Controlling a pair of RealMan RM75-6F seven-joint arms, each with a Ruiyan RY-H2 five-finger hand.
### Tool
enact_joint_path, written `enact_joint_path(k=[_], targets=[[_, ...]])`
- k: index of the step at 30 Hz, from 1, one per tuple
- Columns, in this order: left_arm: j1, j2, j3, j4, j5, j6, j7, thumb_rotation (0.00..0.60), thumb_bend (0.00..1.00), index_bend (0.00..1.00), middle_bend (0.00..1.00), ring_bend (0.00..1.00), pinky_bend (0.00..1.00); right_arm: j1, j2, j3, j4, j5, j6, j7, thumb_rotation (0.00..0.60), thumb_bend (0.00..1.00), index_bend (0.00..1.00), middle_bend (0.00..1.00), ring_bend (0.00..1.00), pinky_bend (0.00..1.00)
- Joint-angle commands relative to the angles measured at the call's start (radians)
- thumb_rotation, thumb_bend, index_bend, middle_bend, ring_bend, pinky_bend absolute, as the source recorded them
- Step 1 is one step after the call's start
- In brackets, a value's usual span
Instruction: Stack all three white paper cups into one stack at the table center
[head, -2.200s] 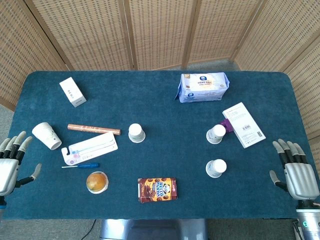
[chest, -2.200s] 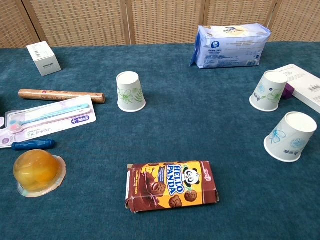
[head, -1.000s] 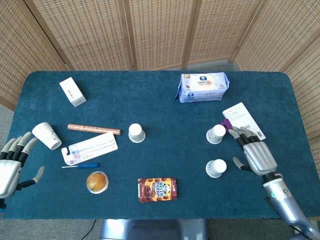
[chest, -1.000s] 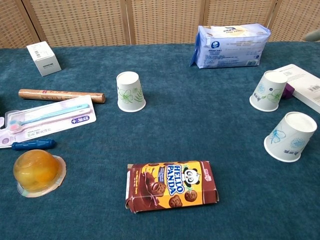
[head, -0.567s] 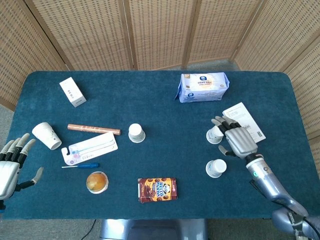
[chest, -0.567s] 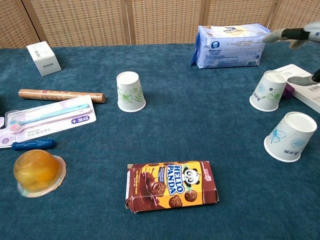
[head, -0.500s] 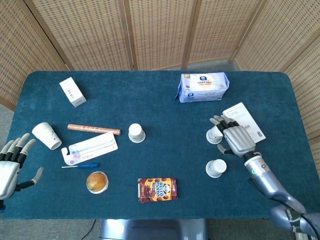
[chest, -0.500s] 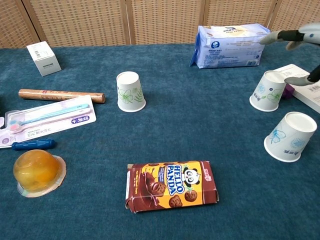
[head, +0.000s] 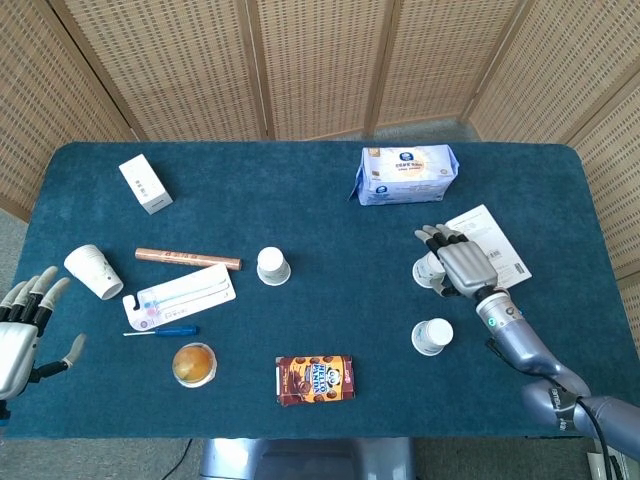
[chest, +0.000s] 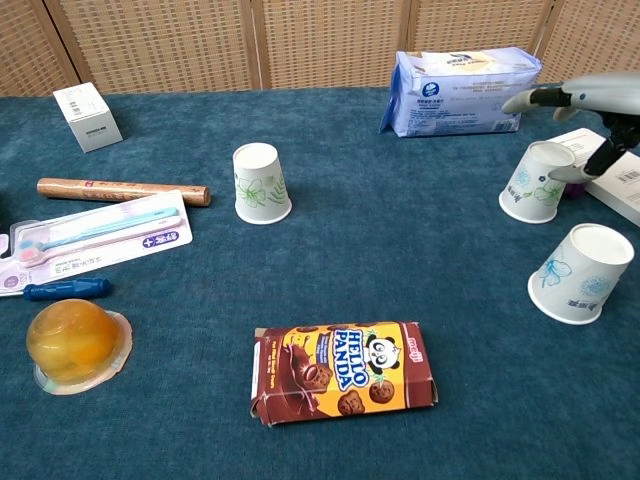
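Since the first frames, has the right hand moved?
Yes. The right hand has come in from the table's right edge, up and leftward, and now sits over the white box, its fingers beside the upside-down cup.

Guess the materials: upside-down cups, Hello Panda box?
Cups: likely paper, matte white with printed floral motifs and a rolled rim. Hello Panda box: apparently thin printed cardboard, slightly glossy, with creased, dented edges.
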Motion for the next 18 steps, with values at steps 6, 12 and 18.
enact_joint_path(k=[6,12,18], targets=[[0.000,0.001,0.000,-0.002,0.001,0.000,0.001,0.286,0.44,0.00,0.00,0.00,0.11,0.013,-0.029,-0.019,0.057,0.011,-0.018,0.023,0.600,0.40,0.00,0.01,0.00,0.24],[0.001,0.000,0.001,-0.003,0.001,0.001,0.003,0.286,0.44,0.00,0.00,0.00,0.11,0.022,-0.053,-0.026,0.094,0.012,-0.020,0.037,0.600,0.40,0.00,0.08,0.00,0.32],[0.005,-0.001,0.002,0.001,-0.001,0.003,-0.003,0.286,0.44,0.00,0.00,0.00,0.11,0.032,-0.086,-0.033,0.139,0.001,-0.021,0.062,0.600,0.39,0.11,0.20,0.01,0.43]])
